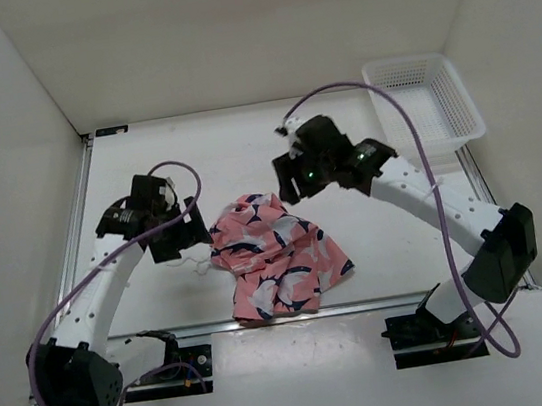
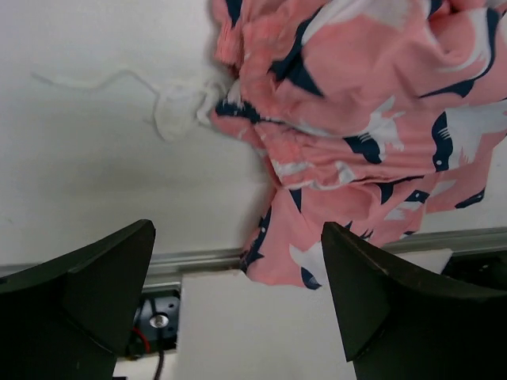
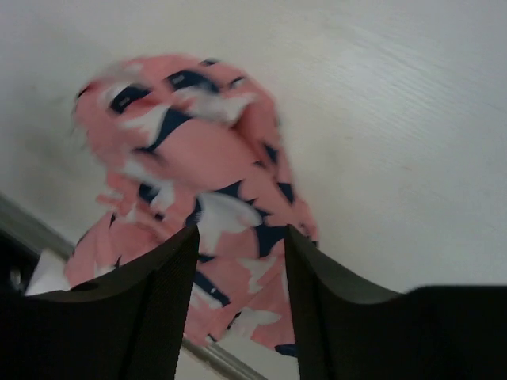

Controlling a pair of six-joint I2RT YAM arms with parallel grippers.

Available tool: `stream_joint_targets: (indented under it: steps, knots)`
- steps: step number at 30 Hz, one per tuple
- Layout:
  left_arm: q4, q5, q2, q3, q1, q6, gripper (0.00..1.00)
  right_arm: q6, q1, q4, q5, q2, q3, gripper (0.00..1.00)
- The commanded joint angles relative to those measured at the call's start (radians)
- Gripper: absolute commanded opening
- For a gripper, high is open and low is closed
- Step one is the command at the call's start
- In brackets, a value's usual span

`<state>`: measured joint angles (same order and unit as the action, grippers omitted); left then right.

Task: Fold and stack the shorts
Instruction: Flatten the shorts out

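Top external: shorts (image 1: pixel 276 253) lie rumpled mid-table (image 1: pixel 193 153) between the arms, unfolded, nothing stacked. Left pincer (image 2: pixel 238 229) spread wide, empty. Right pincer (image 3: pixel 242 231) part-spread, empty. All folding left.

Seen from above, the middle of the table (image 1: pixel 193 148) is taken up by the crumpled shorts (image 1: pixel 276 256), which reach down to the metal rail (image 1: pixel 386 300) at the lower edge. Bare tabletop is found across the upper part of the frame and to the right of the shorts. The upper right corner is blocked by a white basket (image 1: pixel 425 100). The shorts' left edge is crowded by the left gripper (image 1: pixel 190 237), and their upper right edge by the right gripper (image 1: pixel 289 188). The table is closed in by white walls (image 1: pixel 21 147). A drawstring (image 2: pixel 178 107) is trailed over the surface left of the shorts.
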<state>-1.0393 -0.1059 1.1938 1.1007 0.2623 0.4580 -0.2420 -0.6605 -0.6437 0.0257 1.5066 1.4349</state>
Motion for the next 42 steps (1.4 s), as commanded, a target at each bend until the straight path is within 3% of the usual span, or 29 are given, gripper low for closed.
stream_joint_targets:
  steps: [1, 5, 10, 15, 18, 19, 22, 29, 34, 37, 39, 42]
  knots:
    - [0.097, -0.067, -0.117, -0.079, 0.002, 0.126, 0.98, 0.023, -0.152, 0.024, -0.076, 0.001, -0.059, 0.68]
    - [0.25, -0.185, -0.041, -0.182, 0.012, 0.127, 1.0, -0.063, -0.182, 0.024, -0.122, 0.026, -0.099, 0.86]
    - [0.317, -0.121, 0.191, -0.118, 0.046, 0.074, 1.0, -0.088, -0.104, 0.01, -0.197, 0.014, -0.099, 0.93]
    - [0.326, -0.107, 0.407, 0.019, 0.046, 0.041, 1.0, -0.108, 0.015, -0.013, -0.198, -0.069, -0.137, 0.93]
    - [0.326, -0.117, 0.449, 0.105, 0.046, 0.041, 0.83, -0.135, 0.108, -0.024, -0.138, -0.121, -0.177, 0.93]
    - [0.312, -0.117, 0.458, 0.131, 0.046, 0.041, 0.61, -0.144, 0.133, -0.024, -0.116, -0.146, -0.186, 0.93]
    - [0.217, -0.028, 0.469, 0.286, 0.035, 0.021, 0.1, -0.145, 0.229, -0.043, -0.095, -0.202, -0.208, 0.92]
    - [-0.024, 0.049, 0.5, 0.775, 0.061, -0.038, 0.1, -0.066, 0.43, -0.111, -0.1, -0.263, -0.177, 0.91]
    - [-0.077, 0.066, 0.585, 1.098, 0.227, -0.023, 0.1, -0.098, 0.544, -0.12, -0.047, -0.339, -0.177, 0.91]
    - [-0.041, 0.0, 0.708, 1.195, 0.354, 0.019, 0.12, -0.128, 0.574, -0.131, -0.081, -0.362, -0.195, 0.91]
    - [-0.015, -0.078, 0.801, 1.273, 0.443, 0.04, 0.34, -0.155, 0.605, -0.142, -0.093, -0.371, -0.208, 0.91]
    - [-0.059, -0.21, 1.018, 1.548, 0.482, 0.059, 0.83, -0.164, 0.621, -0.142, -0.067, -0.394, -0.217, 0.91]
